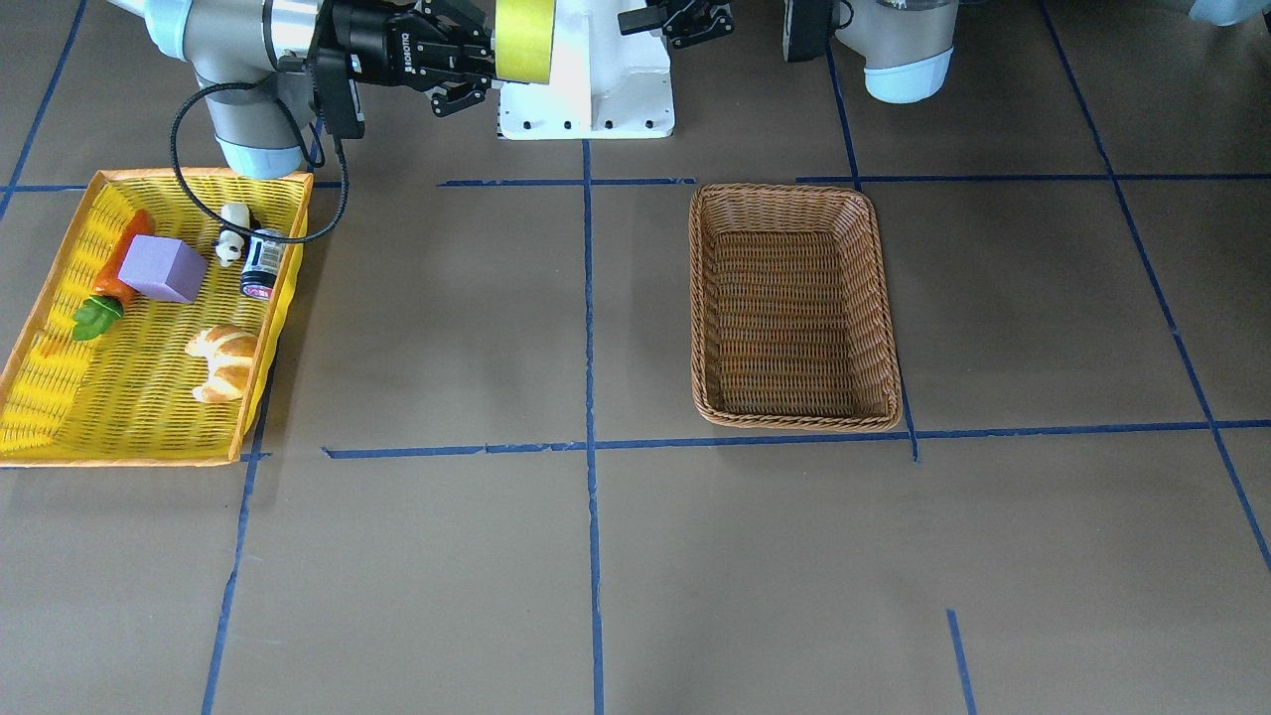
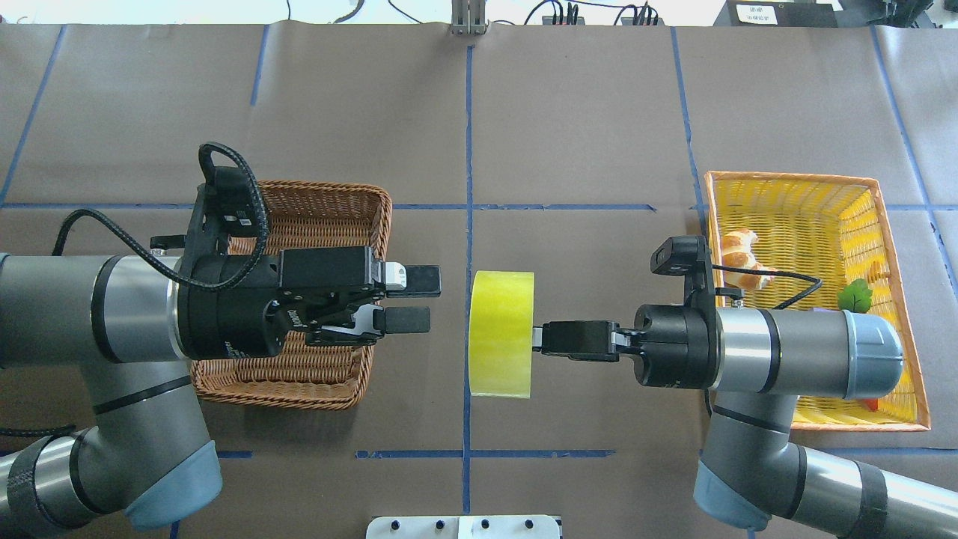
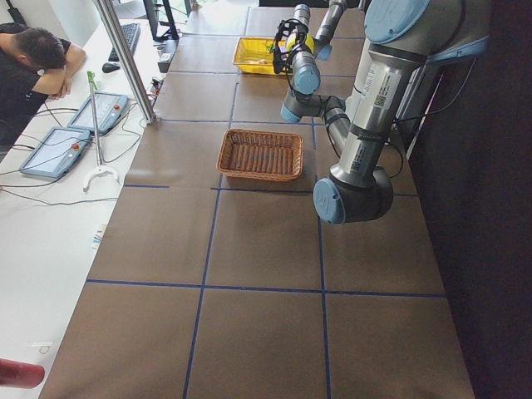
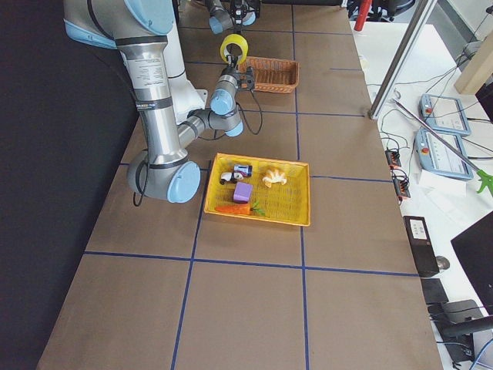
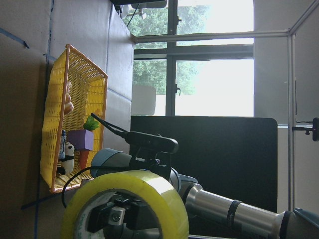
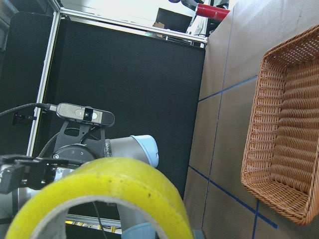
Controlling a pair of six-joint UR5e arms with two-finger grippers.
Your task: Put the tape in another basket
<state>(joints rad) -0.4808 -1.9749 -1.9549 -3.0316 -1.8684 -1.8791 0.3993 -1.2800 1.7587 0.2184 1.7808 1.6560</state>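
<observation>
The right gripper (image 2: 536, 338) is clamping the tape (image 2: 501, 333) by its wall, holding it aloft near the middle of the table's robot-side edge. The left gripper (image 2: 425, 299) is facing it, fingers apart. Releasing early is risking a drop short of the basket (image 2: 329, 196).

Tape (image 2: 501, 333) midair between left hand (image 2: 430, 299), right hand (image 2: 534, 338).

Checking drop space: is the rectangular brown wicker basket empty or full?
Empty: the brown wicker basket shows only bare weave, seen from the front.
</observation>
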